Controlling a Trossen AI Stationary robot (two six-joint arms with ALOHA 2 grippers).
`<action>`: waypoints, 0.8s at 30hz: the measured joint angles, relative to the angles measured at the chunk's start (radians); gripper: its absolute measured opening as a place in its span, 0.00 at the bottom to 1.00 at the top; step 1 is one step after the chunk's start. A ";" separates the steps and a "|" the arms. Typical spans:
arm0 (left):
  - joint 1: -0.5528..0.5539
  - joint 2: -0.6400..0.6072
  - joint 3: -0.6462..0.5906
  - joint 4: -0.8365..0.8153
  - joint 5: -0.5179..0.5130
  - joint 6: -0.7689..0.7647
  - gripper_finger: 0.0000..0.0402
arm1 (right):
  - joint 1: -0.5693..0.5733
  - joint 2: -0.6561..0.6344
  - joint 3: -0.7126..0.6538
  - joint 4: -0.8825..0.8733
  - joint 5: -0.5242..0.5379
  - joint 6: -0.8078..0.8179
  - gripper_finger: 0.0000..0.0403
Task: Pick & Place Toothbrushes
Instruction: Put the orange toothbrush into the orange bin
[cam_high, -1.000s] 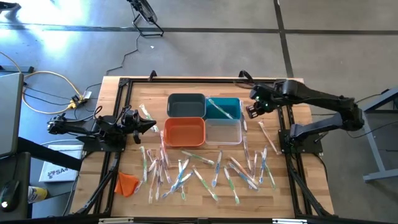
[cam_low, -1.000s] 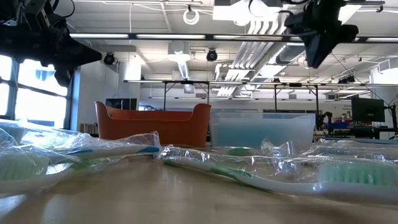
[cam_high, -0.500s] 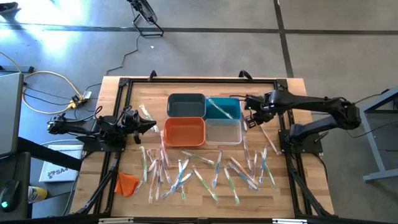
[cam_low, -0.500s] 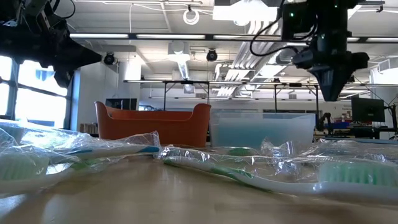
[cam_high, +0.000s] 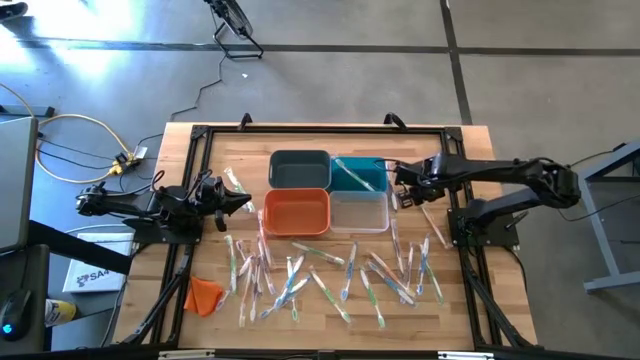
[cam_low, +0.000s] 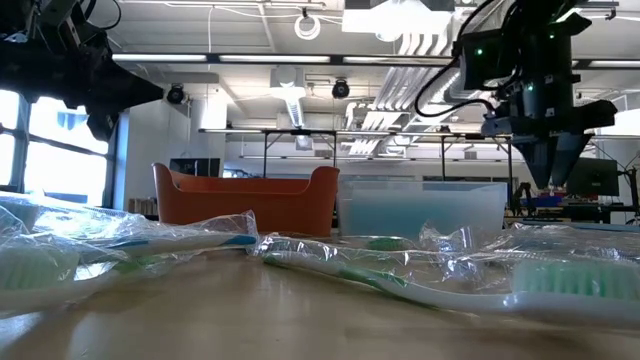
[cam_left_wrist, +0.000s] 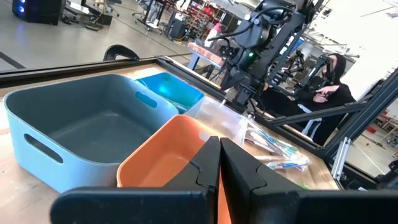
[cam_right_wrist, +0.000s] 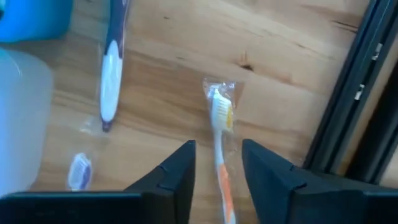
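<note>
Several wrapped toothbrushes (cam_high: 330, 275) lie scattered flat on the wooden table's near half, and one lies in the teal bin (cam_high: 368, 170). My right gripper (cam_high: 405, 190) points down, open, just right of the clear bin (cam_high: 360, 212). In the right wrist view its fingers (cam_right_wrist: 217, 146) stand over a wrapped toothbrush with a white head and orange handle (cam_right_wrist: 221, 121) without touching it. A blue-and-white toothbrush (cam_right_wrist: 112, 74) lies beside it. My left gripper (cam_high: 245, 205) waits shut at the table's left, level, its fingers (cam_left_wrist: 219, 146) facing the bins.
The dark grey bin (cam_high: 299, 168) and the orange bin (cam_high: 296, 212) stand left of the teal and clear ones, mid-table. An orange cloth-like lump (cam_high: 204, 295) lies near the front left. A black frame rail (cam_right_wrist: 348, 93) runs close to the right gripper.
My right gripper has come down toward the table beside the clear bin, shifting a little toward the near edge, and now hangs low over the orange-handled toothbrush. The toothbrushes and bins lie as before.
</note>
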 joint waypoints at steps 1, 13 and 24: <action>0.000 0.000 0.000 0.000 0.000 0.000 0.02 | 0.000 0.000 -0.010 0.017 0.003 0.002 0.35; 0.000 0.000 0.000 0.000 0.000 -0.001 0.02 | -0.011 0.000 -0.145 0.150 0.011 0.028 0.39; 0.000 0.000 0.000 0.000 0.000 -0.002 0.02 | -0.043 0.000 -0.204 0.252 -0.036 -0.002 0.39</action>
